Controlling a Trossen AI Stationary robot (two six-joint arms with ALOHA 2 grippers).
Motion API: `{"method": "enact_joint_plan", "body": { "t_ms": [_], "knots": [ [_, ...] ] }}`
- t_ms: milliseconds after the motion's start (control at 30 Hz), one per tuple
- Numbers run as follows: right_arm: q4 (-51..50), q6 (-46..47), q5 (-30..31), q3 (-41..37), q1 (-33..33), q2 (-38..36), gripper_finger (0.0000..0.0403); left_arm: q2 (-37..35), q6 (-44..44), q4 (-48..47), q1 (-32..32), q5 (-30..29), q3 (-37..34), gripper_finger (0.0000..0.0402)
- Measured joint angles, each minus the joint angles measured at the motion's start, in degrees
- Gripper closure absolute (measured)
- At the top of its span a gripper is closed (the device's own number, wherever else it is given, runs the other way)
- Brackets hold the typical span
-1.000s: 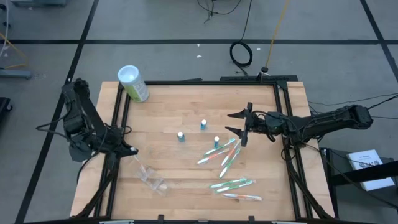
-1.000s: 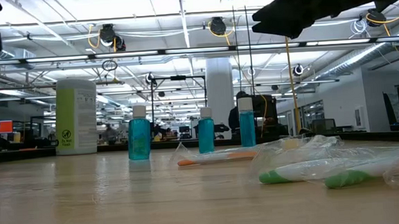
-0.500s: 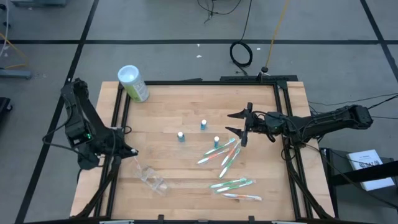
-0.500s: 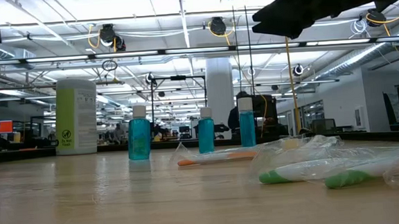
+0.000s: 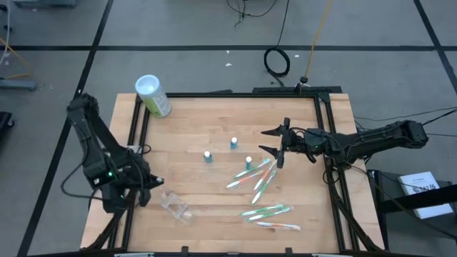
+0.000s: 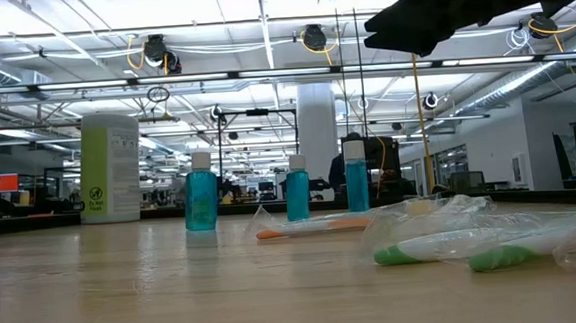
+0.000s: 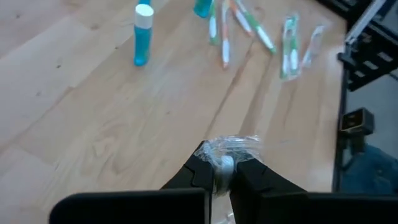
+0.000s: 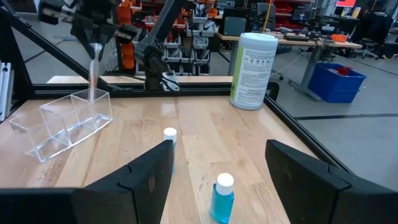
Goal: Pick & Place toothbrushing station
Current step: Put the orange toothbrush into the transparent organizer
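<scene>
Left gripper [image 5: 150, 183]: pressed together on the crinkled clear wrapping of a thin white item [image 7: 227, 149], probably a wrapped toothbrush; poised just above the clear holder [image 5: 173, 205], at the end nearer the left arm.
Held item: hangs close to upright from the fingers, long axis pointing down at the holder's end compartment; lower tip level with the holder's rim in the right wrist view, though whether inside or just outside the wall is hard to tell.
Clear holder: lying on the wood, long axis slanting away from the left arm.
Right gripper [image 5: 275, 150]: fingers spread wide, nothing between them; well apart from the holder, hovering on its far side from the left arm.
Loose toothbrushes [image 5: 255, 175]: scattered flat beyond the holder, toward the right arm.
White-capped blue tubes [image 5: 208, 155]: three, upright, between the holder and the right gripper.
Nearer arm: left, by a wide margin.
Key relation: holder directly beneath the pinched item, so the drop likely needs only a short, straight descent.
</scene>
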Motion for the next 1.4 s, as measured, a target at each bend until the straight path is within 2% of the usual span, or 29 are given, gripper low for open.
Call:
{"method": "enact_joint_plan", "body": {
  "t_ms": [233,533,767,1067,1300,1400],
  "knots": [
    [0.0,-0.1,0.0,0.0,0.0,0.0,0.0156,3.3,-4.4,0.1,0.0,1.5,0.0,0.038],
    [0.2,-0.1,0.0,0.0,0.0,0.0,0.0156,3.2,-4.6,0.0,1.2,1.1,0.0,0.031],
    [0.5,-0.6,0.0,0.0,0.0,0.0,0.0156,-0.6,-2.6,-0.1,2.9,0.0,0.0,0.0251],
    [0.2,-0.6,0.0,0.0,0.0,0.0,0.0156,-6.9,4.3,-0.1,3.0,-4.4,0.0,0.0209],
    [0.4,-0.8,0.0,0.0,0.0,0.0,0.0156,-12.5,10.1,1.6,3.5,-14.2,0.0,0.0197],
    [0.4,-0.9,0.0,0.0,0.0,0.0,0.0156,-12.4,13.5,5.5,5.2,-13.0,0.0,0.0199]
  ]
}}
